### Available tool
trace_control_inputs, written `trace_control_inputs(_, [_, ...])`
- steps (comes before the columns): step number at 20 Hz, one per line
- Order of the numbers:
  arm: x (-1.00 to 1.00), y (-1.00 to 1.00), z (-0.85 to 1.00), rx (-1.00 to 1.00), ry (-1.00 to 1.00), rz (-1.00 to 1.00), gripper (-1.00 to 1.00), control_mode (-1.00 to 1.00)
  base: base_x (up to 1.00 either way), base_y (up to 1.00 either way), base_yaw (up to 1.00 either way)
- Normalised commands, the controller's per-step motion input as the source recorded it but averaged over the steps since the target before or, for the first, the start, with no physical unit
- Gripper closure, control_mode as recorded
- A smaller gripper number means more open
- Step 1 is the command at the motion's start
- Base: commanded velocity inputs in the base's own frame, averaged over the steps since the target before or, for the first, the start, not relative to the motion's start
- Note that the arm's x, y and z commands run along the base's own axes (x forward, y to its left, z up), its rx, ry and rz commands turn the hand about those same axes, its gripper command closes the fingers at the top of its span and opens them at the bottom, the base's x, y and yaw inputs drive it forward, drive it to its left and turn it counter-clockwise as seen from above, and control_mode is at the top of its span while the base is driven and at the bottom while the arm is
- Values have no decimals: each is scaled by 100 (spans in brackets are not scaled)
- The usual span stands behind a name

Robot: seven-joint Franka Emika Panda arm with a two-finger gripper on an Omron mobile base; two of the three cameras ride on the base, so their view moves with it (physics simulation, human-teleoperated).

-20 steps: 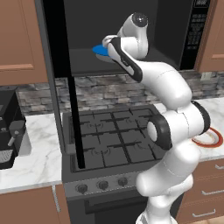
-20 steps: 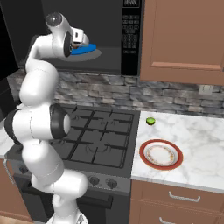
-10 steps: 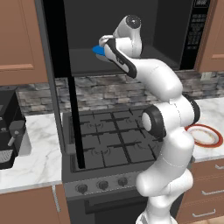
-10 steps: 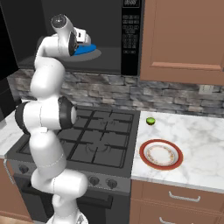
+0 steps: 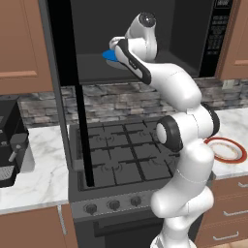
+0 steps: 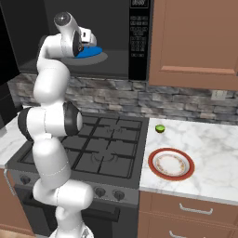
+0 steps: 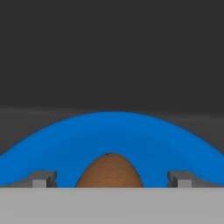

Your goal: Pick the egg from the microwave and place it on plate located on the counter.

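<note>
The egg (image 7: 110,170) is being shown in the hand view, lying on the blue plate (image 7: 109,135) inside the microwave (image 6: 137,42), between the spread fingertips (image 7: 43,179) of the gripper (image 7: 110,180), untouched. In the base views the egg is being hidden by the hand, while the red plate (image 6: 171,164) and a lime (image 6: 160,128) are being shown on the counter (image 6: 209,153) beside the stove (image 6: 104,148).

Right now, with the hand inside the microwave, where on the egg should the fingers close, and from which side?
Grip the egg across its rounded middle, coming straight on along the hand's present line. It sits on the blue plate centred between the two spread fingertips, narrower end away from the camera, so its widest girth faces the pads. The gripper looks open wide enough to pass either side.
</note>
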Motion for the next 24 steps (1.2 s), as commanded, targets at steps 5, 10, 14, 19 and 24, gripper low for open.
trace_control_inputs(5, [0, 0, 0, 0, 0, 0, 100, -100, 0, 0, 0])
trace_control_inputs(10, [0, 0, 0, 0, 0, 0, 100, -100, 0, 0, 0])
trace_control_inputs(14, [0, 0, 0, 0, 0, 0, 100, -100, 0, 0, 0])
trace_control_inputs(19, [-49, -6, 0, 0, -5, 0, 100, -100, 0, 0, 0])
trace_control_inputs(24, [-96, -2, 0, 0, -24, 0, 100, -100, 0, 0, 0])
